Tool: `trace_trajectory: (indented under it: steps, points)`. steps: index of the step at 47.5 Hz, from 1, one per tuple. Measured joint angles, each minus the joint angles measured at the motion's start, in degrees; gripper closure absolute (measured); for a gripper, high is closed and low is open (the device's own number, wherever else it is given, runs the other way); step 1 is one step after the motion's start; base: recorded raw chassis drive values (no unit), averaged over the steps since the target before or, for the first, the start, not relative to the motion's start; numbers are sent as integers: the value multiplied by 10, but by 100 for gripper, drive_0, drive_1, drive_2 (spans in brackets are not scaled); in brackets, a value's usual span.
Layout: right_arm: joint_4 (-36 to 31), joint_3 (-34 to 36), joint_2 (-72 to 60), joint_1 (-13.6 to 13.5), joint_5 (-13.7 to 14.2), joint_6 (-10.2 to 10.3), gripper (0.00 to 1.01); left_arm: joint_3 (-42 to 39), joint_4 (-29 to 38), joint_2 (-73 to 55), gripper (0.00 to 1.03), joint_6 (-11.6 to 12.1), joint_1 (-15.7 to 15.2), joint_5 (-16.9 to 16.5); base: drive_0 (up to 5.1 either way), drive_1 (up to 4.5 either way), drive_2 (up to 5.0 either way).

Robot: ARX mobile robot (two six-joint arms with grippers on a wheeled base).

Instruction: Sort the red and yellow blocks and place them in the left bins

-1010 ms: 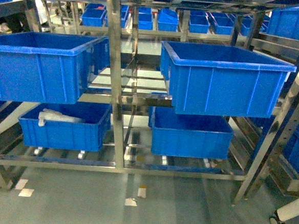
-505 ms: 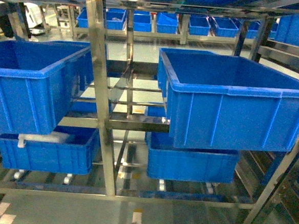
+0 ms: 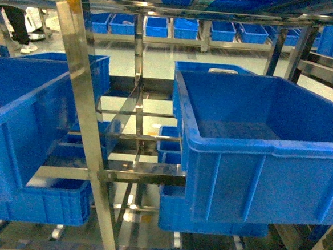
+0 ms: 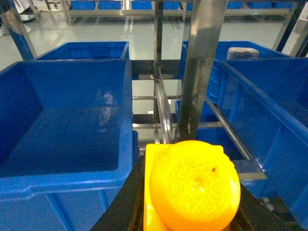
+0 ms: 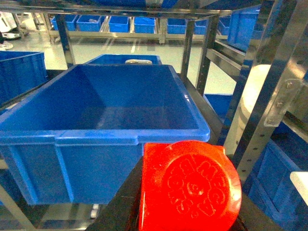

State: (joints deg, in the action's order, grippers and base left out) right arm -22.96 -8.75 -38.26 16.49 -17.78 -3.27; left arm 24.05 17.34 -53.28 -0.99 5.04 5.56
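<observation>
Blue crates (image 3: 256, 154); blocks (image 4: 192, 185) in claws

Blue crates (image 3: 256, 148) — steel rack (image 3: 81, 113).

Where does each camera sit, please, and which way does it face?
Head: high on the robot, facing the rack and crates; no body shows.
Left wrist: behind the left tool holding the yellow block, facing the left crate.
Right wrist: behind the right tool holding the red block, facing the right crate, shared with head.
</observation>
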Motion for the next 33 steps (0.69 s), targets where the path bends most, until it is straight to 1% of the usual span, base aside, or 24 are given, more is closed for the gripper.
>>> trace_trajectory:
  steps: [10, 30, 33]
  points:
    - [-2, -1, -2, 0, 0, 0, 73, 0, 2, -5, 76, 0, 0, 0, 0, 0, 0]
    - [1, -1, -2, 0, 0, 0, 73, 0, -1, -2, 76, 0, 0, 0, -490, 255, 255]
    - [2, 0, -2, 0, 0, 0, 73, 0, -1, -2, 76, 0, 0, 0, 0, 0, 0]
